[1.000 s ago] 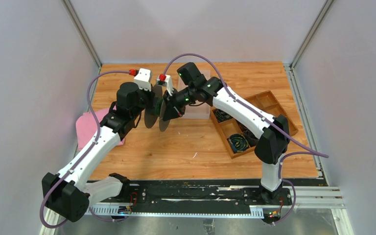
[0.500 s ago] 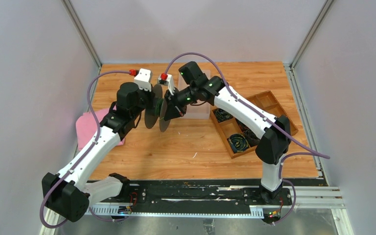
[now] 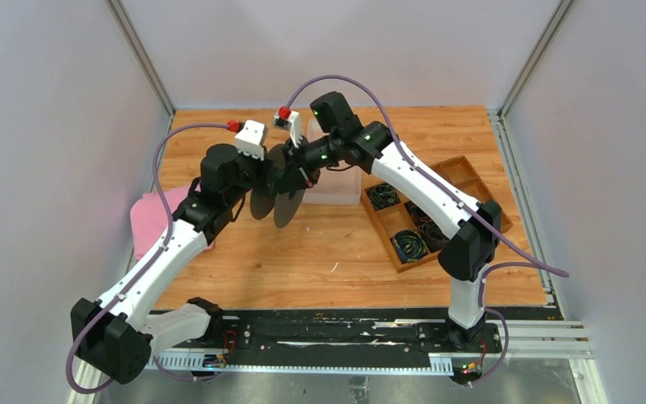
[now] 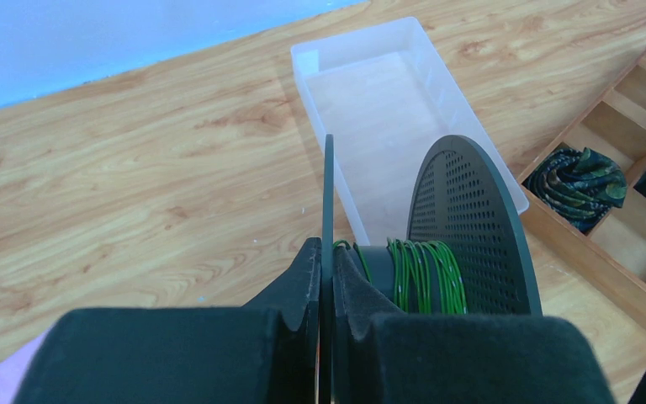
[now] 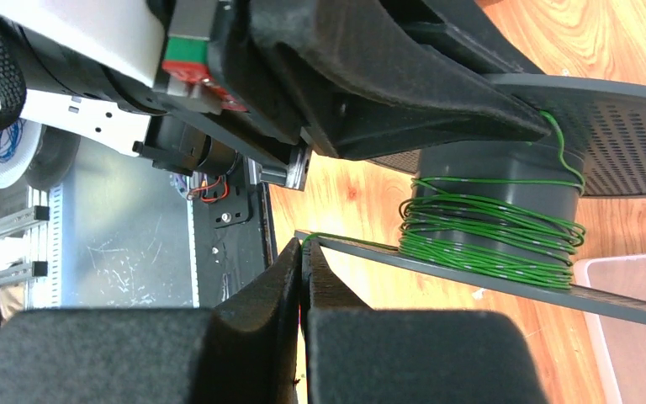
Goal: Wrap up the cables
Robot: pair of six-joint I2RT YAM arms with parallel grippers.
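Mid-wrap, I'd say. The spool (image 3: 276,198) hangs in the air between both arms, above the table (image 3: 336,252) and just left of the clear bin (image 4: 320,59). The L fingers (image 4: 313,269) are clamped shut on the thin edge of one perforated flange, so that arm carries the spool. The green cable (image 5: 488,231) sits in loose, uneven turns round the hub, bunched toward one flange, w/ part of the hub bare. One strand runs from the hub to the L fingertips at the far flange's inner face. The R fingers (image 5: 290,269) are pressed fully together, and a short green tail comes out right at their tips next to the flange edge, so afaict they're pinching the cable's free end. I can't see how much loose length is left, as the top cam is blocked by the wrists. The wooden tray (image 3: 463,168) w/ dark coils is off to the right and the pink cloth (image 3: 147,215) to the left, neither in play. Next move as I judge it: carry the R hand round the hub while L holds the spool steady, keeping light tension so the turns lie flat on the bare part. I'd watch clearance, as the wrists are v. close and the strand could snag on a flange rim or slip out of the pinch.
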